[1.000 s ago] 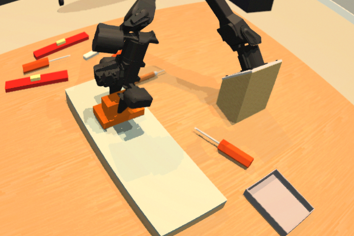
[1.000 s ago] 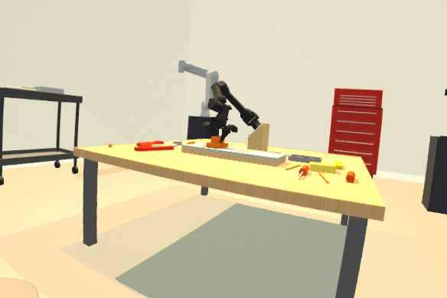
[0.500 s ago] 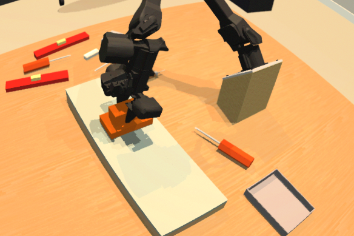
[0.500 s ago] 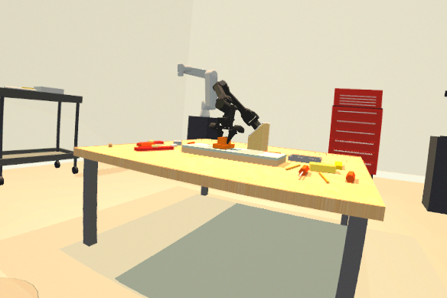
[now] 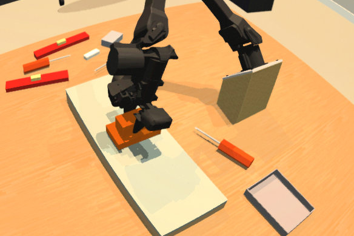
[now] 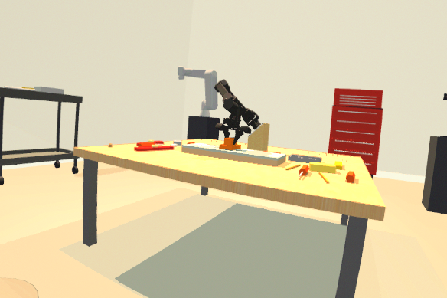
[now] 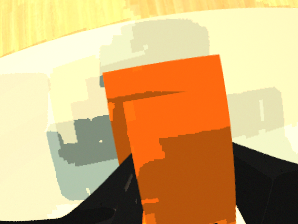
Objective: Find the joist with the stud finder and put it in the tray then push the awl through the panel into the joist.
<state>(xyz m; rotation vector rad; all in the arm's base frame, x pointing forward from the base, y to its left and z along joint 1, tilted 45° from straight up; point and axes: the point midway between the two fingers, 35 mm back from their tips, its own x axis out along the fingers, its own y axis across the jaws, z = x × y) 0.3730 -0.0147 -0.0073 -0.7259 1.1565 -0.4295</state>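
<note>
The orange stud finder [image 5: 121, 141] [image 6: 230, 146] [image 7: 170, 110] is between the fingers of my gripper [image 5: 130, 120] [image 6: 230, 141] [image 7: 176, 151], which is shut on its raised grip. It is low over the pale floor panel [image 5: 194, 188] [image 6: 264, 156] [image 7: 25, 100], towards the panel's far half. I cannot tell whether it touches the panel. Shadows fall on the panel, and no hole shows. A tool with an orange-red handle [image 5: 236, 153] and thin shaft, possibly the awl, lies between the panel and the shallow tray [image 5: 263, 210] [image 6: 305, 158]. The tray is empty.
An upright beige block [image 5: 242, 94] [image 6: 259, 139] stands right of the panel. Two red levels [image 5: 62, 45] [image 5: 37, 81], an orange-handled tool [image 5: 36, 64], a white piece [image 5: 91, 54] and a grey block [image 5: 111, 39] lie at the far left. A yellow object [image 6: 322, 168] lies near the tray.
</note>
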